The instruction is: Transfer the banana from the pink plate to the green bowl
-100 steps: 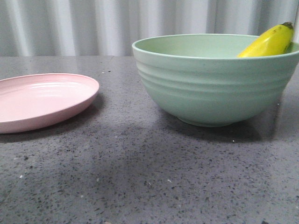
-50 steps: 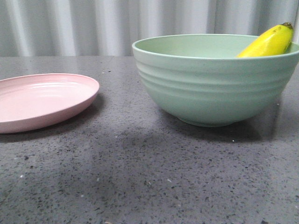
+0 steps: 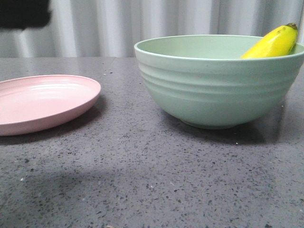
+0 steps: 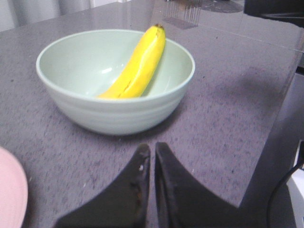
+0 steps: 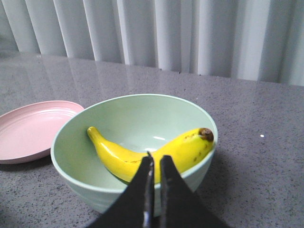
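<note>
- banana (image 5: 142, 159) lies inside the green bowl (image 5: 80, 178), its dark tip propped on the rim at 3 o'clock, so the transfer looks complete.
- pink plate (image 3: 42, 102) sits empty at the bowl's 9 o'clock.
- left gripper (image 4: 152, 154) and right gripper (image 5: 156, 164) are both closed, holding nothing.

— Lab or home?
— Looks staged: speckled grey stone-look tabletop (image 3: 156, 185) filling the lower frame, pale pleated curtain (image 3: 142, 23) across the top, black cable (image 4: 285, 190) at lower right.
</note>
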Robot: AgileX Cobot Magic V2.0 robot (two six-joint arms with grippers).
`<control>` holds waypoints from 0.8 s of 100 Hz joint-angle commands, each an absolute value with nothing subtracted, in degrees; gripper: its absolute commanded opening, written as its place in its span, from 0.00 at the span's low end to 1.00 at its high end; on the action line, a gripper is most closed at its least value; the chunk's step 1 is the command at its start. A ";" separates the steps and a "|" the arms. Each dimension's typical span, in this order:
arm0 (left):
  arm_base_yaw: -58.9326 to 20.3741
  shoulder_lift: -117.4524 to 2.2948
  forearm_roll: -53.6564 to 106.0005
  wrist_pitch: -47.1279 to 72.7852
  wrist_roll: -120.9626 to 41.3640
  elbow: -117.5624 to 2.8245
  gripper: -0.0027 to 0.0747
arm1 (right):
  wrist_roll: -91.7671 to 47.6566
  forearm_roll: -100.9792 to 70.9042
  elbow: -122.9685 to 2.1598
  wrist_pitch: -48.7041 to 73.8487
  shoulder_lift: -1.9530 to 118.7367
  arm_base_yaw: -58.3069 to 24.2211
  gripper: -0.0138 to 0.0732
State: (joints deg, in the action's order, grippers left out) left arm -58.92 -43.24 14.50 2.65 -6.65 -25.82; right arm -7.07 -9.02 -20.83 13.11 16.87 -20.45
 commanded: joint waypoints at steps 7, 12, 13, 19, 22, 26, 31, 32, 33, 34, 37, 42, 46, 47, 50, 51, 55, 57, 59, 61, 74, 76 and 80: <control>-59.39 -37.02 15.08 -5.17 -6.19 -21.00 0.01 | -7.46 -8.33 -16.97 6.15 9.92 -20.21 0.08; -59.39 -35.16 15.08 -6.15 -6.19 -18.96 0.01 | -7.46 -8.33 -15.79 6.27 7.79 -20.21 0.08; -59.39 -34.68 15.08 -6.84 -6.19 -18.38 0.01 | -7.46 -8.33 -15.49 6.40 7.50 -20.21 0.08; -59.39 -32.93 15.08 -8.97 -6.19 -15.98 0.01 | -7.46 -8.33 -14.56 7.06 5.17 -20.21 0.08; -59.39 -32.07 15.08 -10.62 -6.19 -14.63 0.01 | -7.46 -8.33 -14.25 7.46 4.30 -20.21 0.08; -59.39 -31.39 15.08 -11.93 -6.19 -13.45 0.01 | -7.46 -8.33 -14.03 8.33 3.22 -20.21 0.08; -59.39 -30.75 15.08 -12.77 -6.19 -12.09 0.01 | -7.46 -8.33 -13.67 8.45 2.41 -20.21 0.08; -59.39 -30.75 15.08 -12.77 -6.19 -11.98 0.01 | -7.46 -8.33 -13.57 8.43 2.28 -20.21 0.08; -59.39 -30.64 15.08 -12.77 -6.19 -11.88 0.01 | -7.46 -8.33 -13.57 8.43 2.23 -20.21 0.08; -59.39 -30.63 15.08 -12.77 -6.19 -11.68 0.01 | -7.46 -8.33 -13.47 8.43 2.26 -20.21 0.08; -59.39 -30.63 15.08 -12.77 -6.19 -11.37 0.01 | -7.46 -8.33 -13.47 8.54 2.19 -20.21 0.08; -59.39 -30.63 15.08 -12.64 -6.19 -10.82 0.01 | -7.46 -8.33 -13.47 8.54 2.19 -20.21 0.08; -59.39 -30.73 15.08 -12.64 -6.19 -10.50 0.01 | -7.46 -8.33 -13.47 8.54 2.19 -20.21 0.08; -59.39 -30.73 15.08 -12.64 -6.19 -10.37 0.01 | -7.46 -8.33 -13.47 8.54 2.19 -20.21 0.08; -59.39 -30.73 15.08 -12.56 -6.19 -10.25 0.01 | -7.46 -8.33 -13.47 8.54 2.19 -20.21 0.08; -59.39 -30.73 15.08 -12.56 -6.19 -10.11 0.01 | -7.46 -8.33 -13.47 8.54 2.19 -20.21 0.08; -59.39 -30.73 15.08 -12.56 -6.19 -9.86 0.01 | -7.46 -8.33 -13.47 8.54 2.19 -20.21 0.08; -59.39 -30.73 15.08 -12.56 -6.19 -9.85 0.01 | -7.46 -8.33 -13.47 8.54 2.19 -20.21 0.08; -59.39 -30.73 15.08 -12.56 -6.19 -9.75 0.01 | -7.46 -8.33 -13.47 8.54 2.19 -20.21 0.08; -59.39 -30.73 15.08 -12.56 -6.19 -9.72 0.01 | -7.46 -8.33 -13.47 8.54 2.19 -20.21 0.08; -59.39 -30.73 15.08 -12.56 -6.19 -9.72 0.01 | -7.46 -8.33 -13.47 8.54 2.19 -20.21 0.08; -59.39 -30.73 15.08 -12.56 -6.19 -9.72 0.01 | -7.46 -8.33 -13.47 8.54 2.19 -20.21 0.08; -59.39 -30.73 15.08 -12.56 -6.19 -9.72 0.01 | -7.46 -8.33 -13.47 8.54 2.19 -20.21 0.08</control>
